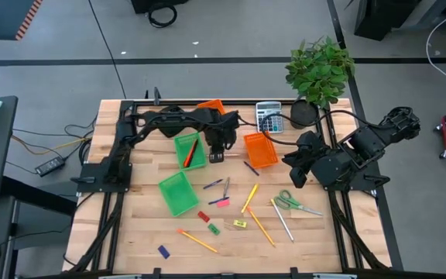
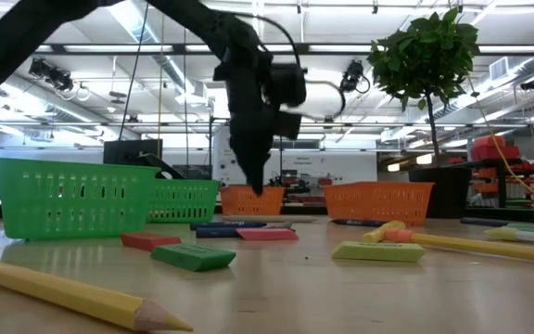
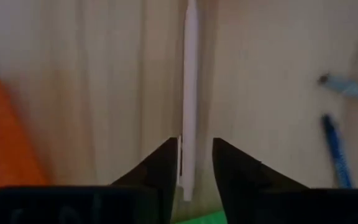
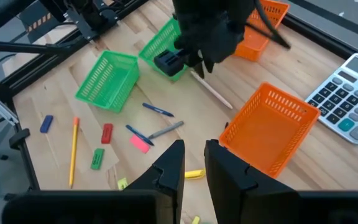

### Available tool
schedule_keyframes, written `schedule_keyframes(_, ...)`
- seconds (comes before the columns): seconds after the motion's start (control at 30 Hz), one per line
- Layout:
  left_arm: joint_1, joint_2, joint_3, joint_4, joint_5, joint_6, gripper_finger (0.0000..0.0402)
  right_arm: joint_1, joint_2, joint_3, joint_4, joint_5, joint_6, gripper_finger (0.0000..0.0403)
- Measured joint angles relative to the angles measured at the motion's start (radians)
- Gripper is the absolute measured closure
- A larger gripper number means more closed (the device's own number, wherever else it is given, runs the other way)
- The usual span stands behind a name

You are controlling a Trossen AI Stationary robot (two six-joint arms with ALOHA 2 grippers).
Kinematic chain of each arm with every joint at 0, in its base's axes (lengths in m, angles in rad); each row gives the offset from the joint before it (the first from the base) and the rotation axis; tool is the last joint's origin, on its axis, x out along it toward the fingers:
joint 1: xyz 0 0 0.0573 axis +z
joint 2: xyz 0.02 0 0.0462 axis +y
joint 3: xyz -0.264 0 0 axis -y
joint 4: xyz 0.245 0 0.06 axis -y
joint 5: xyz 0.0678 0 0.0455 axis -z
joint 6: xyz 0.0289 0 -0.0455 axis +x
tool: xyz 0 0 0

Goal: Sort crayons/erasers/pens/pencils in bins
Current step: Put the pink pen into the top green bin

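Between dark fingers point(image 3: 163, 165) of left gripper point(image 3: 196, 146): parted, not clamped, with pale pen point(image 3: 190, 74) running lengthwise through the gap, against one finger and clear of the other. Hangs near the tabletop's point(image 1: 324, 240) far edge, between green bin point(image 1: 178, 143) and orange bin point(image 1: 248, 139). Looks like pen sorting, at pickup or release; cannot tell which. Calls next for closing squarely or lifting clear. Waits by right edge: right gripper point(image 4: 194, 146), slightly parted, empty.

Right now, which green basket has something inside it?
The far green bin, beside the left gripper, holds an orange-red stick. The nearer green bin holds nothing.
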Motion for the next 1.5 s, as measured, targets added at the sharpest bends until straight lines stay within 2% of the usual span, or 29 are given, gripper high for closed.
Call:
schedule_keyframes(0.27,-0.001,0.084,0.000,-0.006,-0.010,0.065,0.0232,0.000,0.000,0.000,0.000,-0.009,0.021,0.0334)
schedule_keyframes(0.47,-0.001,0.127,0.007,-0.019,-0.061,0.069,0.0218,0.000,0.000,0.000,0.000,-0.016,0.031,0.0334)
schedule_keyframes(0.63,-0.001,0.135,0.006,-0.009,-0.091,0.099,0.0255,0.000,0.000,0.000,0.000,-0.016,0.039,0.0334)
schedule_keyframes(0.87,0.001,0.136,0.005,0.007,-0.105,0.098,0.0364,-0.002,0.000,0.000,0.000,-0.015,0.042,0.0334)
schedule_keyframes(1.23,-0.002,0.130,0.042,-0.002,-0.107,0.063,0.0355,-0.002,0.000,0.000,0.000,-0.004,0.099,0.0334)
schedule_keyframes(1.37,-0.003,0.127,0.116,-0.006,-0.097,0.035,0.0379,-0.002,0.000,0.000,0.000,-0.003,0.071,0.0334)
schedule_keyframes(1.5,-0.003,0.125,0.234,-0.077,-0.086,0.019,0.0398,-0.002,0.000,0.000,-0.001,-0.003,0.049,0.0334)
